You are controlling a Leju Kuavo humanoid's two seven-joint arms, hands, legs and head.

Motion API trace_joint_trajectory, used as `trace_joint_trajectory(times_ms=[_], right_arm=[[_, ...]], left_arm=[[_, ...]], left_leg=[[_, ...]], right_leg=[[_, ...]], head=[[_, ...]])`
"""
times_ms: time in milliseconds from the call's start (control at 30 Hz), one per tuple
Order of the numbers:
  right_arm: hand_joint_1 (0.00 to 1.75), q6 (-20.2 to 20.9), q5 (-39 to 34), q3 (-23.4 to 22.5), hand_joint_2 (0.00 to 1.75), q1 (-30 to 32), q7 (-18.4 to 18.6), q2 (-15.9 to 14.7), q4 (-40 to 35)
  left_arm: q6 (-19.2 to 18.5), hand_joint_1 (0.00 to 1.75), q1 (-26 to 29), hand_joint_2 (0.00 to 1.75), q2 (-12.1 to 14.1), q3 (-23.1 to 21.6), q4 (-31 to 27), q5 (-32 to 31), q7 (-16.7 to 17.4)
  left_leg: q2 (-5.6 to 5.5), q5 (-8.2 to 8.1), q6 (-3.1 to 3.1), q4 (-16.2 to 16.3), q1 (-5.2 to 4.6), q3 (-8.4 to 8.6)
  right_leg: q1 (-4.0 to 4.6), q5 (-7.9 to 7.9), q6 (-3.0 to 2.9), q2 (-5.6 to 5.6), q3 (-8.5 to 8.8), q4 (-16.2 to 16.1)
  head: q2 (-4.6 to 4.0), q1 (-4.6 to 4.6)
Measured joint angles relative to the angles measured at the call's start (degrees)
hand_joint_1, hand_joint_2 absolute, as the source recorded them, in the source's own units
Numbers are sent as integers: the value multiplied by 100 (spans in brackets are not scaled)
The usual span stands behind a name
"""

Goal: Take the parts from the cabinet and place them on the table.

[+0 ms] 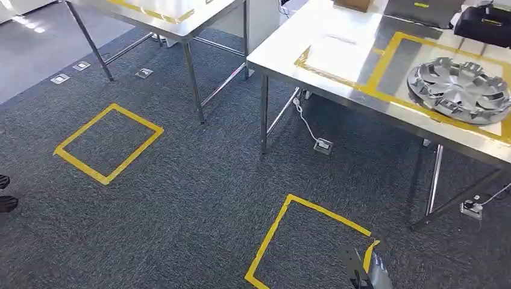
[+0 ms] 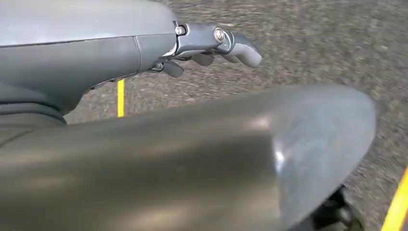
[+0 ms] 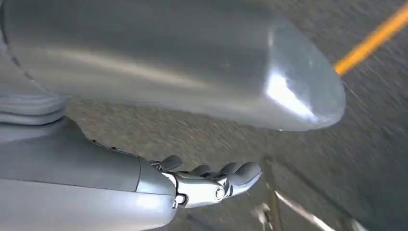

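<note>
A silver wheel cover (image 1: 461, 89) lies inside a yellow taped frame on the steel table (image 1: 337, 66) at the right. My right hand (image 1: 369, 272) hangs low at the bottom edge, over the carpet beside a yellow floor square (image 1: 301, 235). In the right wrist view the right hand (image 3: 211, 180) holds nothing, its fingers stretched out and slightly bent above the carpet. The left hand (image 2: 211, 45) in the left wrist view is likewise empty, fingers extended over the grey carpet.
A second steel table (image 1: 181, 21) stands at the back left. Another yellow taped square (image 1: 108, 142) marks the carpet at the left. A cable runs to a floor socket (image 1: 323, 145). Dark cases (image 1: 488, 24) sit on the right table. A person's dark shoes (image 1: 6, 192) show at the left edge.
</note>
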Motion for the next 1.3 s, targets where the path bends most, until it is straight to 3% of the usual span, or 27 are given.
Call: trace_joint_trajectory(times_ms=[67, 100, 133, 200, 267, 300, 333, 367, 433, 467, 500, 567, 600, 633, 767, 800, 833, 867, 933, 967, 1000, 1067, 1100, 1133, 1167, 1267, 1300], right_arm=[[0, 26, 20, -4, 0, 32, 65, -13, 91], [0, 31, 31, -7, 0, 40, 72, -20, 131], [0, 44, 61, -7, 0, 44, 96, -28, 175], [0, 57, 122, -4, 0, 62, 157, -28, 227], [0, 79, 177, -7, 0, 59, 166, -26, 247], [0, 107, 208, -7, 0, 54, 177, -24, 251], [0, 118, 236, -7, 0, 65, 192, -26, 255], [0, 133, 251, -7, 0, 89, 212, -28, 264], [0, 149, 284, -7, 0, 135, 245, -31, 282], [0, 155, 293, -4, 0, 139, 249, -31, 288], [0, 159, 297, -4, 0, 137, 262, -31, 295], [0, 179, 306, -4, 0, 138, 264, -31, 304], [0, 210, 317, -7, 0, 138, 277, -31, 306], [0, 234, 323, -7, 0, 140, 286, -39, 306], [0, 253, 343, -7, 0, 122, 341, -52, 312], [0, 253, 341, -4, 0, 122, 341, -52, 312], [0, 251, 341, -4, 0, 129, 332, -52, 312], [0, 253, 341, -4, 0, 150, 330, -52, 319], [0, 253, 330, -4, 0, 200, 345, -66, 336], [0, 253, 328, -4, 0, 220, 345, -68, 343], [0, 258, 326, -4, 0, 231, 345, -66, 347], [0, 267, 323, -4, 0, 236, 332, -68, 356], [0, 267, 326, -4, 0, 236, 323, -68, 356], [0, 275, 332, -4, 0, 238, 323, -74, 360], [0, 315, 345, -4, 0, 242, 332, -79, 369], [0, 369, 391, -4, 0, 225, 371, -79, 371], [0, 396, 396, -7, 0, 223, 376, -74, 371]], left_arm=[[0, 0, 0, 0, 2, 0, 2, -31, 2], [2, 0, -9, 0, 0, 0, 2, -35, 2], [2, 0, -25, 0, 2, 0, 2, -37, 2], [2, 0, -29, 0, 7, 0, 0, -55, 0], [22, 0, -2, 0, 11, 0, 2, -94, 0], [35, 0, 1, 0, 13, 0, 4, -111, 9], [39, 0, -11, 0, 9, 0, 7, -148, 26], [42, 0, -36, 0, 9, -2, 7, -155, 33], [109, 0, -57, 0, 9, -33, 7, -293, 131], [120, 0, -51, 0, 9, -61, 9, -330, 188], [133, 0, -45, 0, 11, -68, 9, -334, 262], [161, 0, -46, 0, 50, -77, 9, -347, 424], [188, 0, -53, 0, 72, -90, 7, -363, 492], [219, 0, -70, 0, 79, -92, 7, -372, 549], [356, 0, -31, 0, 212, -92, 4, -420, 811], [385, 0, -20, 0, 251, -92, 0, -431, 868], [411, 0, -16, 0, 284, -92, -2, -430, 901], [418, 0, -35, 0, 315, -92, -2, -430, 920], [417, 0, -54, 0, 345, -92, -2, -430, 935], [435, 0, -46, 0, 361, -92, -2, -430, 962], [468, 0, -30, 0, 383, -92, -2, -422, 988], [533, 0, -18, 0, 433, -92, -2, -409, 1073], [549, 0, -20, 0, 461, -92, -2, -406, 1113], [577, 0, -25, 0, 487, -92, -2, -406, 1170], [590, 0, -48, 0, 529, -92, -4, -406, 1220], [590, 0, 4, 0, 632, -83, -4, -371, 1270], [592, 0, 15, 0, 682, -81, -4, -341, 1268]], left_leg=[[-163, 4, -29, 26, 8, -1], [-223, 8, -52, 45, 11, -11], [-285, 4, -102, 82, -28, -45], [-403, 42, -195, 41, -8, -79], [-523, 95, -291, -9, 18, -122], [-291, 52, -281, 80, 17, -138], [31, -130, -299, 277, -12, -237], [197, -400, -324, 680, -2, -419], [282, -833, -368, 1602, 21, -806], [292, -869, -385, 1802, 32, -867], [305, -784, -392, 1714, 43, -789], [414, -396, -388, 891, 52, -289], [629, -207, -370, 318, 47, 52], [845, -283, -300, 103, -1, 148], [569, -232, -118, 85, -27, 102], [496, -193, -59, 39, 24, 148], [442, -180, -37, 27, 22, 145], [379, -165, -1, 27, 22, 130], [212, -154, 24, 27, 10, 107], [119, -151, 25, 28, 2, 102], [31, -148, 20, 31, 2, 106], [-139, -140, 5, 43, 3, 111], [-218, -137, -10, 57, 10, 110], [-281, -132, -35, 67, 19, 92], [-357, -142, -91, 105, -13, 58], [-568, -56, -244, 9, 47, 0], [-541, -60, -269, 32, 45, -10]], right_leg=[[-24, 539, -10, 89, 410, -886], [-52, 697, -18, 344, 636, -1339], [-52, 588, -29, 536, 695, -1522], [-22, 612, -65, 392, 681, -1519], [-46, 669, -168, 268, 690, -1558], [-53, 703, -206, 189, 695, -1584], [-44, 703, -248, 133, 692, -1589], [-26, 702, -268, 33, 688, -1589], [-4, 694, -278, -173, 682, -1586], [-2, 693, -277, -263, 680, -1585], [-2, 692, -275, -336, 681, -1584], [-7, 673, -244, -488, 701, -1576], [-7, 652, -212, -564, 723, -1567], [39, 623, -167, -616, 726, -1555], [28, 619, -25, -819, 813, -1592], [-14, 566, 31, -689, 813, -1557], [-21, 442, 41, -341, 759, -1409], [-28, 214, 41, -135, 588, -1046], [-13, -180, 45, -18, 144, -148], [-6, -237, 43, -4, -37, 166], [-3, -131, 33, 2, -59, 156], [-6, 359, -1, 47, 249, -556], [-17, 606, -21, 197, 488, -1063], [-43, 659, -49, 576, 653, -1449], [-43, 613, -46, 617, 678, -1561], [20, 637, -138, 415, 690, -1550], [-36, 685, -199, 329, 708, -1622]], head=[[0, 2], [0, 11], [0, 15], [0, 2], [0, 0], [0, 0], [0, -61], [0, -94], [0, -92], [0, -96], [0, -96], [0, -98], [0, -101], [0, -112], [0, -74], [0, -72], [0, -52], [0, -37], [0, -17], [0, -13], [0, -13], [0, -9], [0, -4], [0, 0], [0, -11], [0, -9], [0, -13]])
